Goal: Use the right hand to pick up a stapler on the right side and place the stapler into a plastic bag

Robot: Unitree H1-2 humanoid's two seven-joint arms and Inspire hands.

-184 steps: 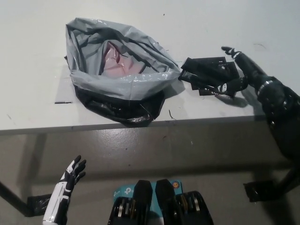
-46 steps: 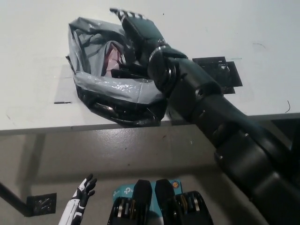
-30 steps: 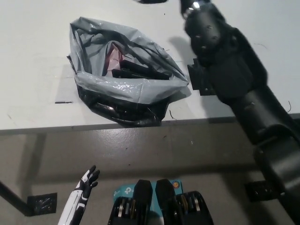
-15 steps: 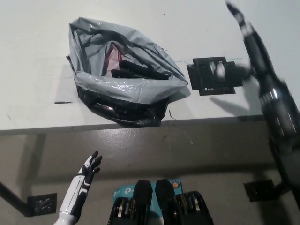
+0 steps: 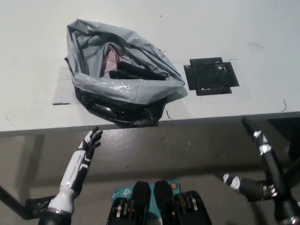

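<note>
The right hand (image 5: 274, 190) hangs at the lower right, below the front edge of the table (image 5: 262, 51) and well apart from everything on it. Its black fingers (image 5: 260, 140) are stretched out and spread wide, one long finger pointing up toward the table edge and another reaching off to the side. They hold nothing and touch nothing. The stapler (image 5: 140, 73) lies inside the plastic bag (image 5: 117, 89), showing as long black bars across the open mouth, beside something pink (image 5: 110, 58) deeper in. The bag is grey with a dark underside. It sits on the left half of the table, its rim rolled back and its lower end reaching the front edge. To the right of the bag, near it but not touching, a black square patch (image 5: 211, 76) lies flat on the white top. The left hand (image 5: 89, 145) is raised at the lower left, just under the table edge and below the bag. Its black fingers (image 5: 94, 135) point upward, slightly apart, with nothing between them and nothing touched.
</note>
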